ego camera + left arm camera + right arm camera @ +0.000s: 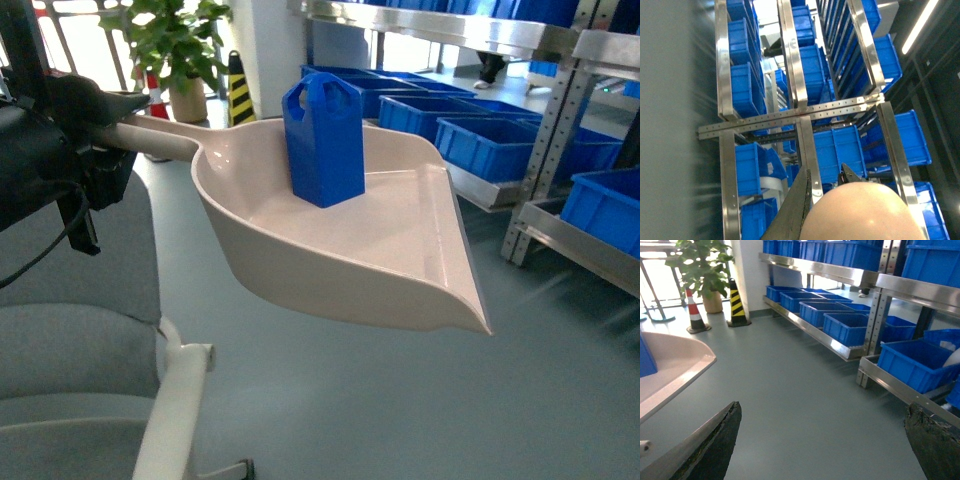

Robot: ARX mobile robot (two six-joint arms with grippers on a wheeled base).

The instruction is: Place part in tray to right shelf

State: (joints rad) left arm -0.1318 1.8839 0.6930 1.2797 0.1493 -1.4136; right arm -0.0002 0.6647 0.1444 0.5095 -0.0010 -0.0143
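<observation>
Transport is underway: the left gripper (105, 135) is clamping the tray (400, 260) handle, apparently, carrying the upright blue part (325, 140) inside. The right gripper (820, 440) is hanging spread, empty. Reaching the right shelf (570, 240) is remaining.

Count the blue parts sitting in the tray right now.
1. A single blue part stands upright toward the back of the tray, near the handle end. Nothing else shows in it.

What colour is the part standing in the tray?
Bright blue; the part stands upright in the beige tray, clearest in the head view.
</observation>
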